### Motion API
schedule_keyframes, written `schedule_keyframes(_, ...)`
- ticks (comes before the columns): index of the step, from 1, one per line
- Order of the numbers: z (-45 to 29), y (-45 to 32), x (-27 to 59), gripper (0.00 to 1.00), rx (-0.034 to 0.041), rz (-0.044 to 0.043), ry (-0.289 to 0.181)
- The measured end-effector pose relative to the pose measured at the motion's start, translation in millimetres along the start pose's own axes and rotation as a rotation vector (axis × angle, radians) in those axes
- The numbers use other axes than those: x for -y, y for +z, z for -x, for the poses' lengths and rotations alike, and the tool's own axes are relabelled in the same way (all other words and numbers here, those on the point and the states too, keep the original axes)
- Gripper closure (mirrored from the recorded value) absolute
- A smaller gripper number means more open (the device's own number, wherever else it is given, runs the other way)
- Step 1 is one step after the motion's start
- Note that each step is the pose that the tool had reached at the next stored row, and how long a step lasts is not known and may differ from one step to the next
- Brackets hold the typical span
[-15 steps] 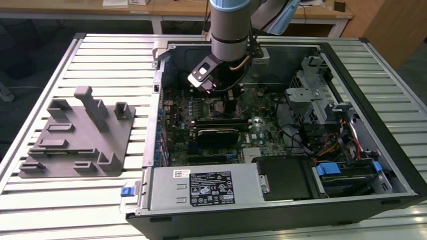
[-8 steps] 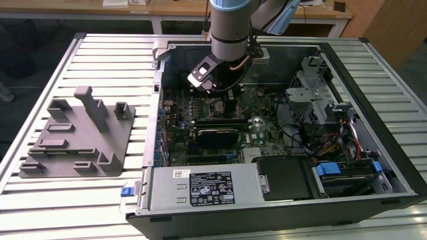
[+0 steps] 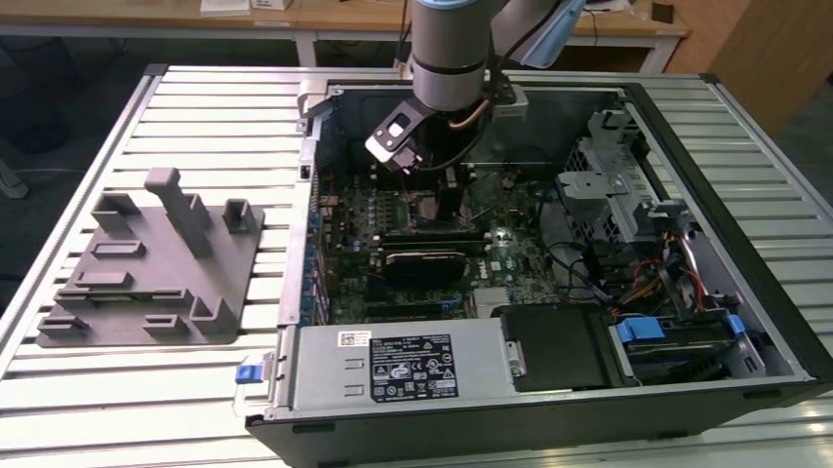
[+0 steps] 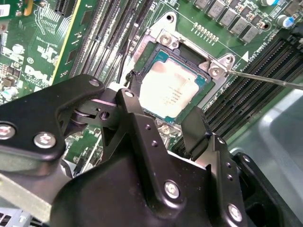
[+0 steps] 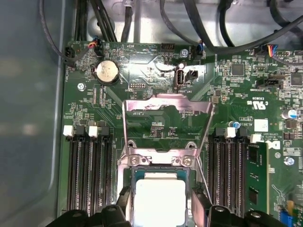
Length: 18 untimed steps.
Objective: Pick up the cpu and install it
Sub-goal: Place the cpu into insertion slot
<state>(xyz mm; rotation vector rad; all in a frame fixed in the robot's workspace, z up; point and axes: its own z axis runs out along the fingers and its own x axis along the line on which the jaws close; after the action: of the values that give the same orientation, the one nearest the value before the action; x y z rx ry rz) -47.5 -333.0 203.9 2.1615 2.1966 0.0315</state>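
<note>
The cpu point(image 4: 170, 90) is a small square chip with a pale silver top, lying flat within the black motherboard socket point(image 4: 191, 56). My gripper point(image 4: 164, 105) hangs right over it, one black finger above each of two opposite edges, open. In the first wrist view the cpu point(image 5: 159, 201) sits between the same fingertips point(image 5: 124, 201), with the gripper point(image 5: 161, 208) low over the socket. The socket's metal load plate point(image 5: 165, 101) stands raised behind it. In the exterior view the gripper point(image 3: 443, 190) reaches down into the open computer case, over the motherboard.
A thin metal lever point(image 4: 265, 79) sticks out beside the socket. Memory slots point(image 5: 90, 175) flank it on both sides. The case point(image 3: 729, 244) holds a power supply point(image 3: 390, 366) and drive cage point(image 3: 612, 195). A grey fixture point(image 3: 143, 263) with upright posts sits on the slatted table at the exterior view's left.
</note>
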Motion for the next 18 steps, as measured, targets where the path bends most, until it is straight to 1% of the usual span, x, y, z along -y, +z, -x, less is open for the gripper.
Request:
schedule_keyframes(3,0.0,-1.4,-0.1,0.39,-0.0002,0.0001,0.000)
schedule_keyframes(11,0.0,-1.8,-0.1,0.39,0.0000,0.0000,0.000)
schedule_keyframes(12,0.0,-1.9,-0.1,0.40,-0.0001,0.0000,0.000)
schedule_keyframes(13,0.1,-1.9,-0.1,0.47,0.0000,0.0000,0.000)
schedule_keyframes(14,0.0,-2.0,-0.1,0.47,-0.0001,0.0000,0.000)
schedule_keyframes(16,0.1,-2.1,-0.1,0.58,-0.0001,0.0000,0.000)
schedule_keyframes(17,0.1,-2.1,-0.1,0.58,-0.0001,0.0000,0.000)
schedule_keyframes(18,0.1,-2.2,-0.1,0.64,0.0000,0.0000,0.000)
